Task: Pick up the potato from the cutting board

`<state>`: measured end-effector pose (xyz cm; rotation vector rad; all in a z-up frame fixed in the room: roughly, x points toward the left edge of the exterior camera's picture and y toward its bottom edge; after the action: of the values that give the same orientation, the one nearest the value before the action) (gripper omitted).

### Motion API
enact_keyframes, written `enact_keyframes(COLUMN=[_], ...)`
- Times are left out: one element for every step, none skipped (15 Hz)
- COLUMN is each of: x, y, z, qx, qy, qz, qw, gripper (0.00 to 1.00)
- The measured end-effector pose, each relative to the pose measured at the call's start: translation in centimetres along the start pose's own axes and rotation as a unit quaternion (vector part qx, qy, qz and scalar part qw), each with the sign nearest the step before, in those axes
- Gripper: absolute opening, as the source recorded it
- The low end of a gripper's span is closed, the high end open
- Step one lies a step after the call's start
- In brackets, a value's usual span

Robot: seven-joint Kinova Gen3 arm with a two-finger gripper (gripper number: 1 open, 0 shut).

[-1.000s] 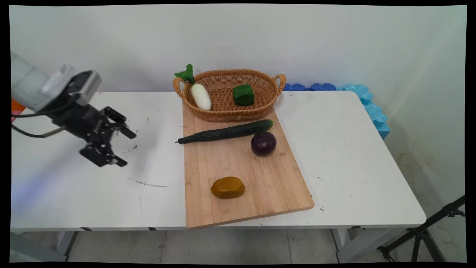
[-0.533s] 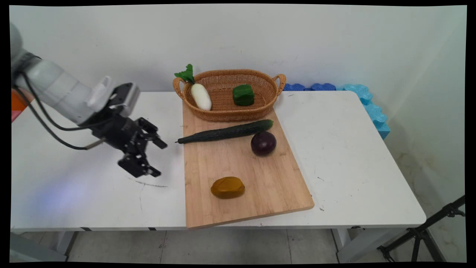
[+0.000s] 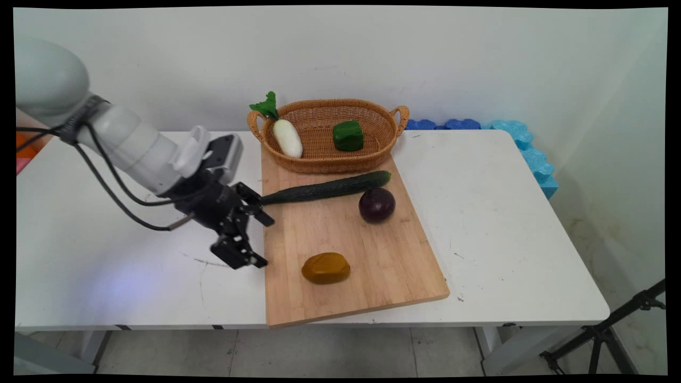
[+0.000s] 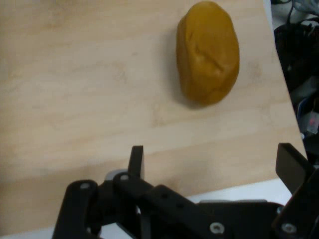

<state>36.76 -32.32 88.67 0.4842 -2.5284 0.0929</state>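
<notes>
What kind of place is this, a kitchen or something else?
Probably a robot lab, not a kitchen: a bare white table against a plain wall, a robot arm with cables, and a tripod on the floor. The vegetables on the board look like props.

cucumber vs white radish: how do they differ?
The cucumber is dark green, long and thin; the white radish is short, plump, with green leaves. The cucumber lies on the cutting board; the radish lies in the basket. The hand touches neither.
</notes>
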Motion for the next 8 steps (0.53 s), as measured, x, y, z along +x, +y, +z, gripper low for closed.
enact_keyframes(x=[0.5,1.0,1.5,2.0,2.2,2.6,3.1,3.4], y=[0.2,0.4,0.7,0.9,1.0,1.1,1.2,1.3], z=[0.7,1.5,2.3,2.9,3.4,4.0,4.7,5.4], qx=[-0.002,-0.003,-0.005,-0.006,-0.006,-0.007,-0.006,-0.006], qy=[0.002,0.003,0.005,0.007,0.007,0.008,0.010,0.010], qz=[0.000,0.000,0.001,0.001,0.001,0.001,0.000,-0.001], qw=[1.0000,1.0000,1.0000,1.0000,1.0000,0.9999,0.9999,0.9999], gripper=[1.00,1.00,1.00,1.00,1.00,1.00,1.00,1.00])
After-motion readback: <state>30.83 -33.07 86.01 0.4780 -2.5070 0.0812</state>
